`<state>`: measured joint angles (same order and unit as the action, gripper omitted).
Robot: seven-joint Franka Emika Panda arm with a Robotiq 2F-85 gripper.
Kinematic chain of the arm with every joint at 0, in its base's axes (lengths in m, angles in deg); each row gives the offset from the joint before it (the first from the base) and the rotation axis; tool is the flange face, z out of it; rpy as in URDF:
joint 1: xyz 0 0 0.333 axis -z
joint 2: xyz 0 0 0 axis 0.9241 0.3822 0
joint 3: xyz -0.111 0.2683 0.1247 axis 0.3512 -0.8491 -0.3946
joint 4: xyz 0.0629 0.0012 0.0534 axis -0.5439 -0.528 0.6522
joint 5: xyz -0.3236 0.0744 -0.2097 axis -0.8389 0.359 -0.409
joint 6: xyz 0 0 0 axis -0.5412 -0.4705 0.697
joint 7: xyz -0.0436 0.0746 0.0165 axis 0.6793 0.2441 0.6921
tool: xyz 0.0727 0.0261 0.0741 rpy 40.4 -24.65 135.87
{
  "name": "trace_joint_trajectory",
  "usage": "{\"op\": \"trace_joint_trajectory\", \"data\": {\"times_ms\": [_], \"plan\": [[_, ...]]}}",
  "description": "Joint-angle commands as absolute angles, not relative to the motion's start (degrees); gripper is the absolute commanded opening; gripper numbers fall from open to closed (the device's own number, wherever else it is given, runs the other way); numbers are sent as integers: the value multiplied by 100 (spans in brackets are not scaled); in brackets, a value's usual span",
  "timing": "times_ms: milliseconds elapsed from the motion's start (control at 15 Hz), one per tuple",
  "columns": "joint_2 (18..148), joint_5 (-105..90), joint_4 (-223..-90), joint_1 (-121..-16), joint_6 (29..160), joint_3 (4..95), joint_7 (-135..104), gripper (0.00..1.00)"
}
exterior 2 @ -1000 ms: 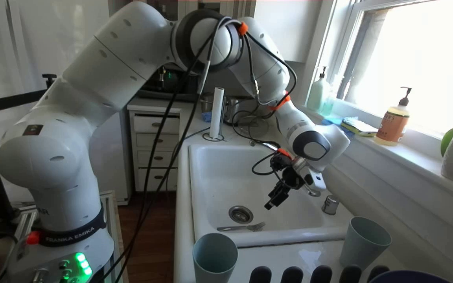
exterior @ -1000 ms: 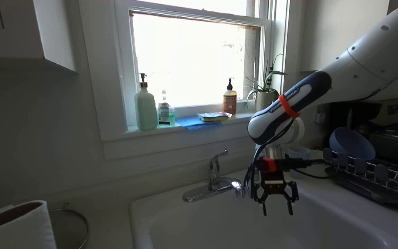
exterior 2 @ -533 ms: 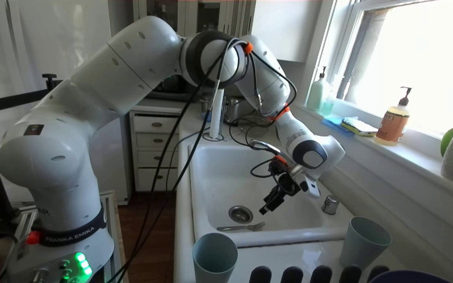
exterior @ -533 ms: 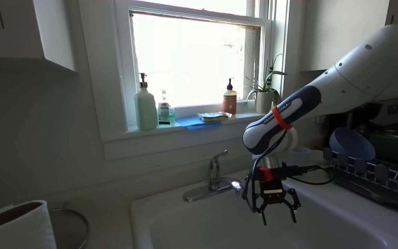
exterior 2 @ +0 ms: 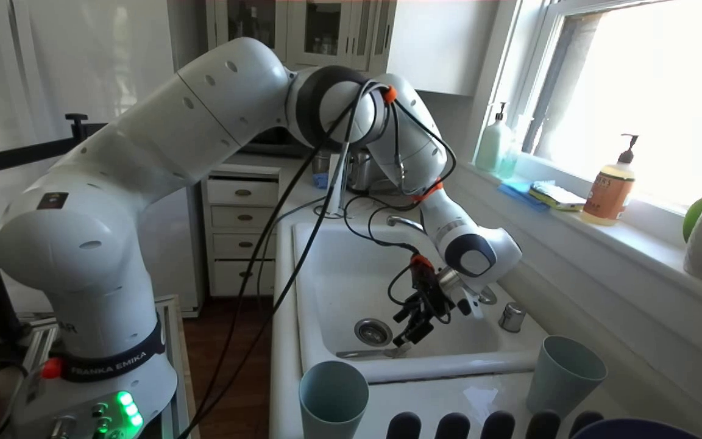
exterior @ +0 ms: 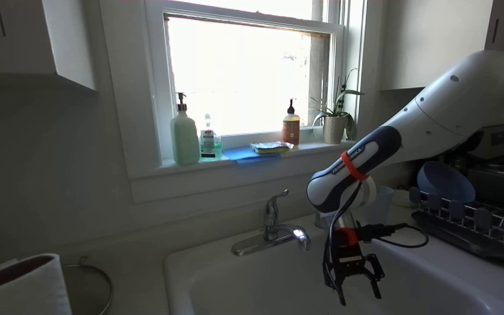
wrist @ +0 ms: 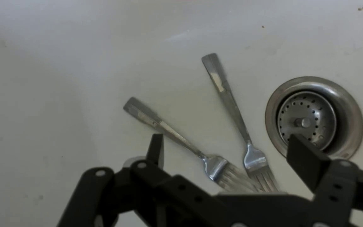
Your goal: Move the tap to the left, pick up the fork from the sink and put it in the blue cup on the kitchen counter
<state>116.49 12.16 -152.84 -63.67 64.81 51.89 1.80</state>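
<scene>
In the wrist view two steel forks lie on the basin floor, a left fork [wrist: 172, 130] and a right fork [wrist: 232, 104], their tines meeting. My gripper [wrist: 225, 145] hovers over them, its jaws wide apart with nothing between. One fork's handle [exterior 2: 357, 353] shows in an exterior view, its tine end partly behind the gripper [exterior 2: 398, 329]. The chrome tap [exterior: 271, 221] stands at the back of the white sink [exterior: 175, 267], its spout pointing toward the gripper. Two pale bluish tumblers stand on the counter [exterior 2: 442, 396]: a near cup [exterior 2: 333, 393] and a wall-side cup [exterior 2: 564, 378].
Beside the forks is the round drain [wrist: 314, 113]. A dish rack [exterior: 481, 218] with a blue bowl [exterior: 446, 181] stands right of the basin. Bottles, a sponge [exterior: 271, 147] and a plant line the window sill. A small chrome post [exterior 2: 512, 317] rises from the rim.
The arm has come down deeper into the sink, the gripper turning a little and nearing the forks. Its jaws have spread slightly wider. The spout is less covered by the arm.
</scene>
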Motion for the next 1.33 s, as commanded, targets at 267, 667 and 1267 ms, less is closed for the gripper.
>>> {"op": "trace_joint_trajectory", "data": {"times_ms": [267,667,1267], "plan": [[12007,1158,-15068,-6250,7240,5027,-604,100],[12307,1234,-14876,-6310,7676,4959,-319,100],[12753,1246,-14322,-6438,7851,5046,586,96]]}}
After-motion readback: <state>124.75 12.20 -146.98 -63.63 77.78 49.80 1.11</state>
